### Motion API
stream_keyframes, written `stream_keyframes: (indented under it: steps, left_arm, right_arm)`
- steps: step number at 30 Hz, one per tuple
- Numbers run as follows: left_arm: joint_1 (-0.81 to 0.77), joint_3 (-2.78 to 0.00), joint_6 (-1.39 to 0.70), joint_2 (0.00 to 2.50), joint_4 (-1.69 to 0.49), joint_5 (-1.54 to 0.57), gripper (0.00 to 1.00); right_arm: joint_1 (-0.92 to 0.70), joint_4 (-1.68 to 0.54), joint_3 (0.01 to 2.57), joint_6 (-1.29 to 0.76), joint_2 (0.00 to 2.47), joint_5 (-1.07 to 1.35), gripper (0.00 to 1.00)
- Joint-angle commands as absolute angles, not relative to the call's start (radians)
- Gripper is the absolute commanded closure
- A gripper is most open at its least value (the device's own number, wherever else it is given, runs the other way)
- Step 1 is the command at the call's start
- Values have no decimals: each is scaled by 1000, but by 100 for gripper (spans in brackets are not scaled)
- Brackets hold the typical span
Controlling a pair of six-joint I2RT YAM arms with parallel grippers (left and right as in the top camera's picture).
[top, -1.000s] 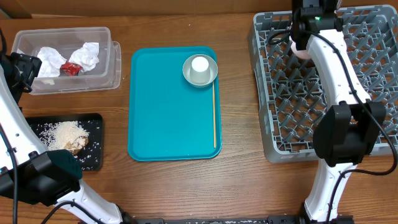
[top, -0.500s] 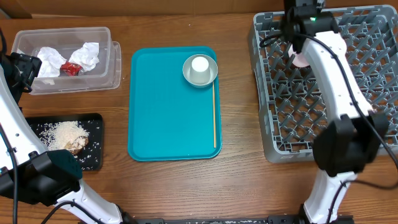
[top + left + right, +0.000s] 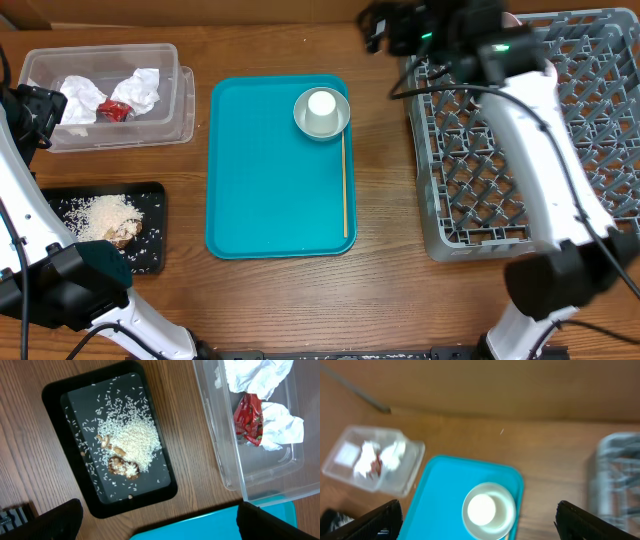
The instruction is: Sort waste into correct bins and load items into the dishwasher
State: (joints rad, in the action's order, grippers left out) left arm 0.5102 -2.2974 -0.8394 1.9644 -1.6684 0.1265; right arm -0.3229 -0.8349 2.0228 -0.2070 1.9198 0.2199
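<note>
A small white cup (image 3: 321,103) stands upside down in a pale bowl (image 3: 304,119) at the far right corner of a teal tray (image 3: 270,190). My right gripper (image 3: 382,30) hovers open and empty at the table's back, between that tray and the grey dishwasher rack (image 3: 470,190); its blurred wrist view looks down on the cup (image 3: 482,509). White napkins (image 3: 140,90) and a red wrapper (image 3: 112,110) lie in the clear tub (image 3: 100,50). Rice and brown scraps (image 3: 127,447) lie on the black tray (image 3: 55,397). My left gripper (image 3: 160,522) hangs open above them.
A thin wooden stick (image 3: 345,185) lies along the teal tray's right side. The right arm (image 3: 540,130) reaches across the rack's left half. The left arm (image 3: 30,250) runs down the table's left edge beside the black tray (image 3: 152,200).
The right gripper opened over the rack, left a pinkish item there, then swung left out of the rack to the table's back. The left arm has not moved.
</note>
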Motion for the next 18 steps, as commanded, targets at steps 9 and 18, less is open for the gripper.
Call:
stream_keyframes:
  steps: [9,18]
  left_arm:
    - [503,-2297,-853,1974,-1667,126,0]
    - [504,-2297,-852,1974,-1667,126,0]
  right_arm:
    - [-485,-786,2020,-264,2223,20,0]
    - [-557,-749,2020,-284,2318,-88,4]
